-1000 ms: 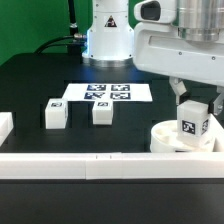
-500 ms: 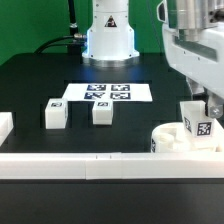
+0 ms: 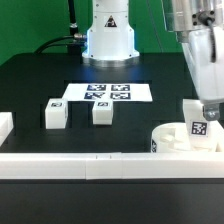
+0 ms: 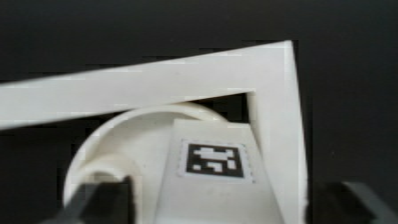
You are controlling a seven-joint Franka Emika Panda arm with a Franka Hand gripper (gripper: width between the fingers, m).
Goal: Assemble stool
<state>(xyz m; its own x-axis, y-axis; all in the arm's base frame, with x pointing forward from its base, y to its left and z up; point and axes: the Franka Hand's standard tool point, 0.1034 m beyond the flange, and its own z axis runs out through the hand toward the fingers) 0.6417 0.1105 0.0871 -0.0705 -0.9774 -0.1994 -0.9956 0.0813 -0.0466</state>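
Stool with one leg placed, two apparently still to fit.

Exterior view: upright leg [image 3: 197,122] stands on the flat seat [image 3: 170,142], long axis vertical, tag toward the camera, at this view's right beside the border rail [image 3: 80,163]. First loose leg [image 3: 55,113] and second loose leg [image 3: 101,112] lie on the counter [image 3: 40,75], well apart from the seat. The hand [image 3: 206,106] hangs over the upright leg. Wrist view: blurred fingers [image 4: 98,198] flank it; clamped or spread, I cannot tell.

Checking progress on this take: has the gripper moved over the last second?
Yes. The gripper has shifted toward the exterior view's right, farther from the marker board, and it remains over the leg at the seat.
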